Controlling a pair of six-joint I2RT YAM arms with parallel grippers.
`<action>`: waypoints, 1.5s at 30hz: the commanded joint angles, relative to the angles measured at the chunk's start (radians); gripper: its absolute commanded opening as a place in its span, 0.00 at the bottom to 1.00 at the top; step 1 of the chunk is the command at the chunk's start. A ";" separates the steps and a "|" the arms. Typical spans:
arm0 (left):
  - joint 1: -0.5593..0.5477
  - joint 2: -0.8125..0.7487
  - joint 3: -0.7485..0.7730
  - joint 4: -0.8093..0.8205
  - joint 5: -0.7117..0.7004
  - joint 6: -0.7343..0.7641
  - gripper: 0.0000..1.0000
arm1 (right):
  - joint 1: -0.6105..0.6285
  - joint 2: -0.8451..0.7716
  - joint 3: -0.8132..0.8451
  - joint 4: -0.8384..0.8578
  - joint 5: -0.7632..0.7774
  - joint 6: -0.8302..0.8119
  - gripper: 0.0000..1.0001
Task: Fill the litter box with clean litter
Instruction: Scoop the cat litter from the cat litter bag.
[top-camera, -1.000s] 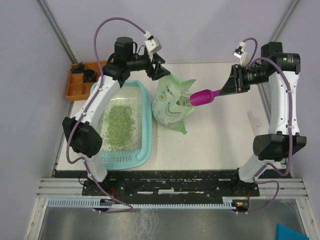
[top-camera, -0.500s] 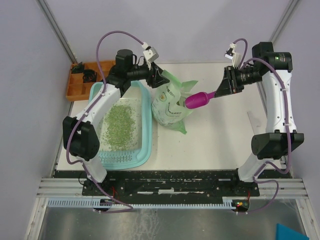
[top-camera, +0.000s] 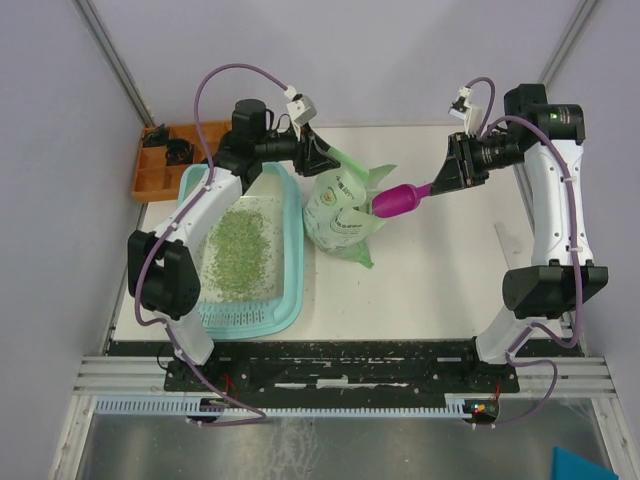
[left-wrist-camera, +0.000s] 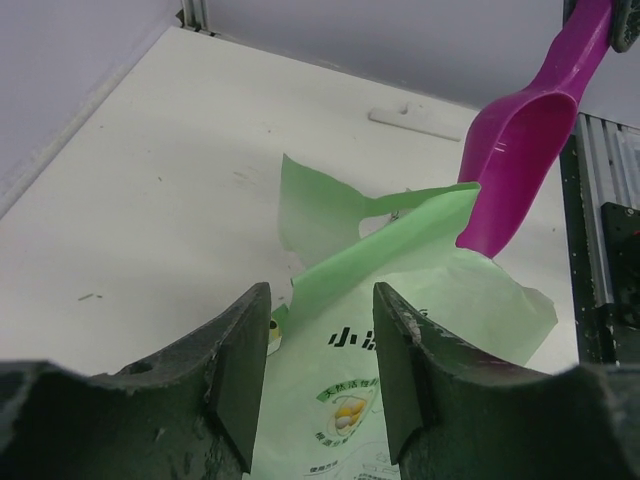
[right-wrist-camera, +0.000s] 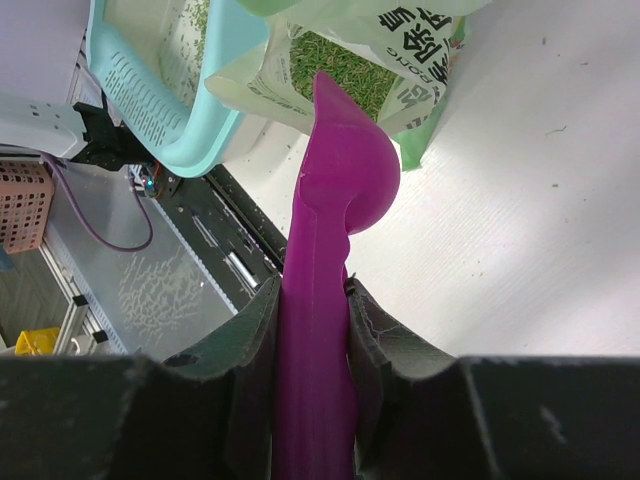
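Observation:
The light-teal litter box (top-camera: 290, 262) lies at the left with green litter (top-camera: 236, 250) spread across its floor. A pale green bag (top-camera: 338, 212) stands beside it, mouth open, and shows more litter (right-wrist-camera: 335, 72) inside. My right gripper (top-camera: 447, 178) is shut on the handle of a magenta scoop (top-camera: 398, 200). The scoop's bowl (right-wrist-camera: 345, 165) hangs at the bag's mouth. My left gripper (top-camera: 322, 158) is open just behind the bag's top edge (left-wrist-camera: 385, 245), and the bag shows between its jaws. The scoop (left-wrist-camera: 520, 140) is also in the left wrist view.
An orange compartment tray (top-camera: 165, 170) sits at the back left, beyond the litter box. A thin white strip (top-camera: 503, 240) lies on the table at the right. The black base rail (top-camera: 340, 362) runs along the near edge. The litter box's grate end (right-wrist-camera: 140, 85) faces the rail.
My right arm kept the scoop almost still at the bag's mouth. My left gripper moved down a little at the bag's top edge. Little has changed in the last half second.

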 joint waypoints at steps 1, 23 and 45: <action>0.003 -0.032 -0.019 -0.048 0.043 0.015 0.51 | 0.000 -0.009 0.015 -0.091 0.003 -0.024 0.02; 0.003 -0.254 -0.114 -0.071 -0.310 0.121 0.03 | 0.092 0.002 0.045 -0.096 0.129 -0.014 0.02; 0.002 -0.298 -0.159 0.016 -0.300 0.028 0.03 | 0.407 0.270 0.334 0.100 0.422 0.110 0.02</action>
